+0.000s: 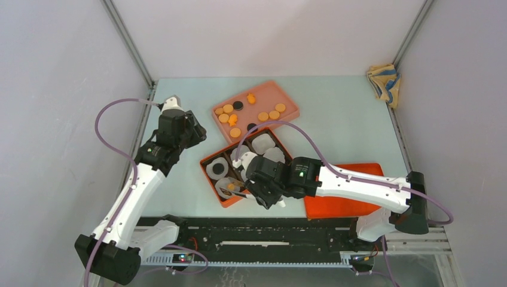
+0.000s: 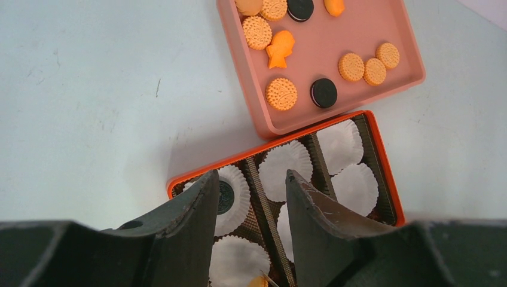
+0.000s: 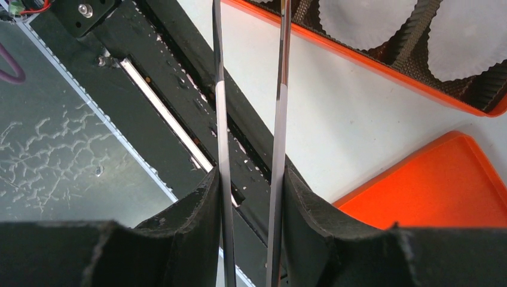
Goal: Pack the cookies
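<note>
Several cookies (image 1: 235, 131), mostly orange, a few black, lie on a pink tray (image 1: 281, 95); they also show in the left wrist view (image 2: 281, 94). An orange box (image 1: 206, 162) with white paper cups stands in front of it. One cup holds a black cookie (image 2: 226, 196). My right gripper (image 1: 258, 179) is shut on metal tongs (image 3: 278, 119), whose tips hold an orange cookie (image 1: 231, 186) over the box's near-left cup. My left gripper (image 1: 194, 133) is open and empty, above the table left of the box.
An orange lid (image 1: 341, 206) lies right of the box under my right arm. A folded cloth (image 1: 384, 82) sits at the back right corner. A black rail (image 1: 257, 236) runs along the near edge.
</note>
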Robot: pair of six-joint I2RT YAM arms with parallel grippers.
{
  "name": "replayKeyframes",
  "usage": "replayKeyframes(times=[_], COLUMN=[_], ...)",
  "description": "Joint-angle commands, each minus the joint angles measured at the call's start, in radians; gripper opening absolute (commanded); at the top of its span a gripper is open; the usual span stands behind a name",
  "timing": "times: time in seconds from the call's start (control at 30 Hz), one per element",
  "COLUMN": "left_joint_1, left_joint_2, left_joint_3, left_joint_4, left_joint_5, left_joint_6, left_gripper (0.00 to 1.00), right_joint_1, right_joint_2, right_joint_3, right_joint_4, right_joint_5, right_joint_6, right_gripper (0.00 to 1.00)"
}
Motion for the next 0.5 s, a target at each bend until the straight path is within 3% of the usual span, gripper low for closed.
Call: replayKeyframes(times=[0.0, 0.13, 0.23, 0.33, 0.47], left_joint_1=[0.006, 0.007, 0.007, 0.007, 0.007], left_joint_2=[-0.006, 0.004, 0.011, 0.010, -0.002], left_joint_3=[0.004, 0.001, 0.001, -0.001, -0.005], left_joint_4=[0.015, 0.014, 0.016, 0.018, 0.020], left_joint_5=[-0.007, 0.001, 0.019, 0.026, 0.026], left_joint_6=[0.012, 0.017, 0.017, 0.017, 0.023], left_gripper=[0.50, 0.50, 0.51, 0.51, 0.57], right_joint_1=[0.006, 0.004, 0.003, 0.002, -0.001], right_joint_2=[0.011, 0.013, 0.006, 0.005, 0.008], right_joint_3=[0.010, 0.011, 0.010, 0.011, 0.010], right_joint_4=[0.065, 0.054, 0.053, 0.060, 0.077], right_joint_5=[0.009, 0.031, 0.044, 0.047, 0.047], right_joint_6=[-0.003, 0.001, 0.003, 0.004, 0.008], right_gripper=[0.11, 0.38, 0.50, 0.56, 0.57])
